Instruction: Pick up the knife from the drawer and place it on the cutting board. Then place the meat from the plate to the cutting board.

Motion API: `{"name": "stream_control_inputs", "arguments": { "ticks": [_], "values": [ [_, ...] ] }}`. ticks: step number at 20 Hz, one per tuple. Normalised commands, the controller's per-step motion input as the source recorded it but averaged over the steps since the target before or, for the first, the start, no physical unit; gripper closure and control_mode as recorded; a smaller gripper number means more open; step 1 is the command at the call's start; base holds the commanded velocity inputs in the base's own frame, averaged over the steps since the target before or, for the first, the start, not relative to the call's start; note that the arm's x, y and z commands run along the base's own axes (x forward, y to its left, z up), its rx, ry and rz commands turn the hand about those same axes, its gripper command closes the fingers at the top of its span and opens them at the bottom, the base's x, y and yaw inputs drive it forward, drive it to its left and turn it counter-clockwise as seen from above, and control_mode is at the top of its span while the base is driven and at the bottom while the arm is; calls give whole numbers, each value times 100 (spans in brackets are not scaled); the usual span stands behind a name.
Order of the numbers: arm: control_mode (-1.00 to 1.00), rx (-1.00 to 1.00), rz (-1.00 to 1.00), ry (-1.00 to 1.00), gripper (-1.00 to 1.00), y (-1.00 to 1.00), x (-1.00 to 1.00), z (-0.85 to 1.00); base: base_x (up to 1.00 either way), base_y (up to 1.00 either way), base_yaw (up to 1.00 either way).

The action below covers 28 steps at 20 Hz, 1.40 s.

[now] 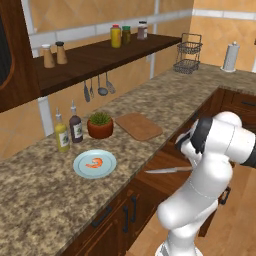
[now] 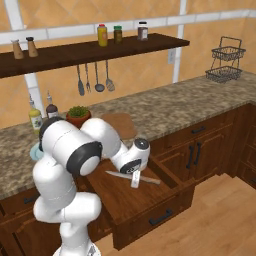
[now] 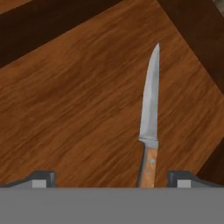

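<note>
Gripper (image 2: 135,181) over the open drawer (image 2: 131,200), knife (image 2: 131,176) on the drawer floor.
Hand view: jaws wide open, holding nothing; the 2 fingertips (image 3: 42,178) sit at 7 and 5 o'clock, the knife (image 3: 149,124) between them but nearer the 5 o'clock one, wooden handle at 6, blade tip toward 12. On the tabletop (image 1: 45,195): meat (image 1: 94,162) on the plate (image 1: 80,170), bare cutting board (image 1: 138,125) at 2 o'clock from it.

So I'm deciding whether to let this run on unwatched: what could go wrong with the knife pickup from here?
The knife lies flat in the drawer, and the open gripper has its handle off-centre, nearer one fingertip, so closing could push it aside. A grasp at the handle end could also let the long blade tilt on the way to the cutting board.
</note>
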Motion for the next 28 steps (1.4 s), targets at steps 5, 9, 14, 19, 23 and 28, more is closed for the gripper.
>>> {"name": "stream_control_inputs", "arguments": {
  "ticks": [5,9,14,19,23,28],
  "values": [
    [-100,0,4,1,-100,-8,26,-22,0,0,0],
    [-100,0,7,3,-100,-22,14,-24,0,0,0],
    [-100,0,11,5,-100,-7,35,-31,0,0,0],
    [-100,0,12,6,-100,-2,47,-25,0,0,0],
    [-100,0,10,5,-100,-9,40,-17,0,0,0],
    [-100,0,9,6,-100,-1,45,-21,0,0,0]
  ]
}}
